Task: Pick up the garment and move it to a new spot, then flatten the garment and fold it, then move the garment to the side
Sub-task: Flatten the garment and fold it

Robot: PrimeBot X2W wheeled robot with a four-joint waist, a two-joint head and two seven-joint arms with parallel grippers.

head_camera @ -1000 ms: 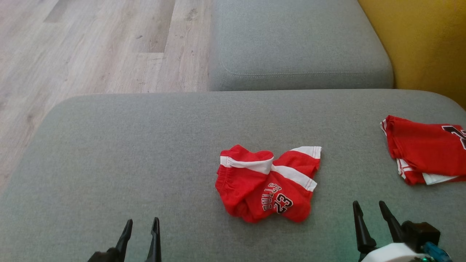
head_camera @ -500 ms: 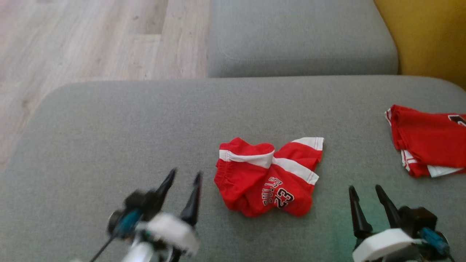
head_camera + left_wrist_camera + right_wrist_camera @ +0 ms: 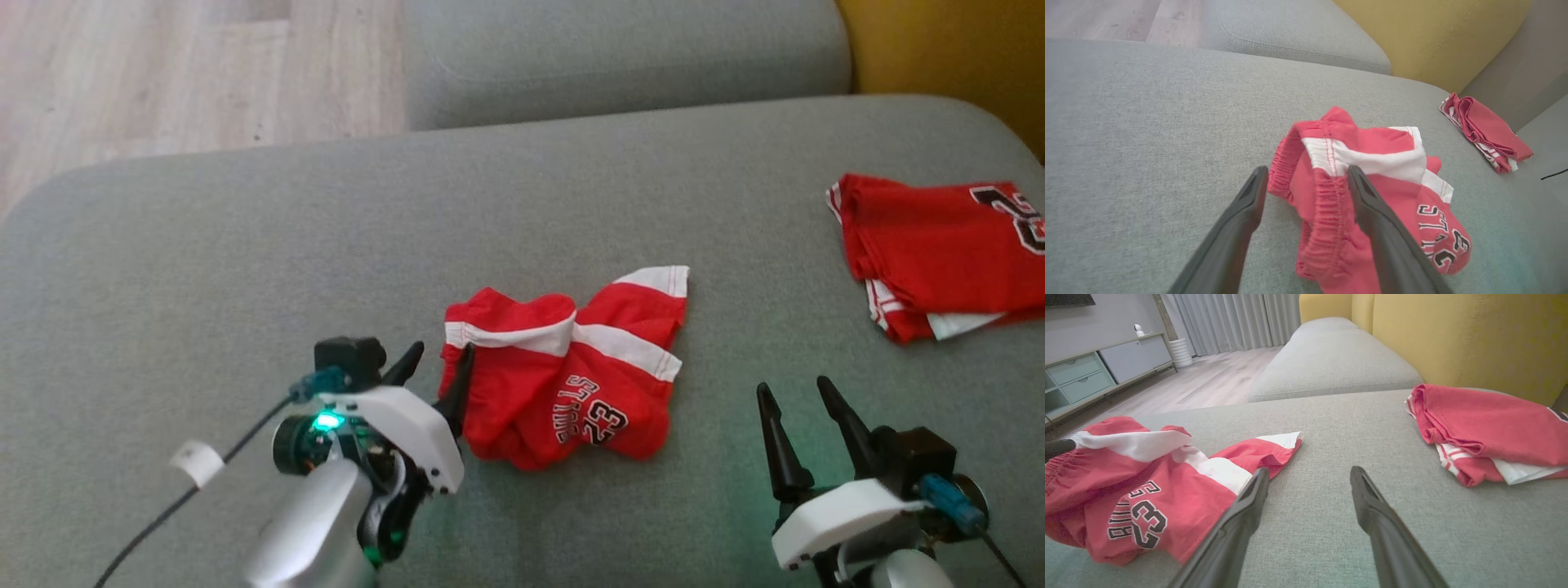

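The garment (image 3: 563,367) is a crumpled pair of red shorts with white stripes and a black "23" print, lying mid-cushion on the grey sofa seat (image 3: 245,269). My left gripper (image 3: 441,359) is open at the garment's left edge. In the left wrist view the elastic waistband of the garment (image 3: 1323,228) lies between the two spread fingers of the left gripper (image 3: 1306,179). My right gripper (image 3: 793,392) is open over bare cushion to the right of the garment, holding nothing. In the right wrist view the garment (image 3: 1126,486) lies left of the right gripper (image 3: 1309,473).
A second red piece of clothing (image 3: 939,245) lies folded at the cushion's right end, also seen as the folded red piece (image 3: 1486,424). Another grey cushion (image 3: 620,57) lies behind, a yellow backrest (image 3: 939,49) at far right, and wooden floor (image 3: 163,73) beyond the left edge.
My left arm has come forward and rightward, from the near edge to the garment's left side. The head camera has tilted, shifting the whole picture. The right gripper stays open and has barely moved.
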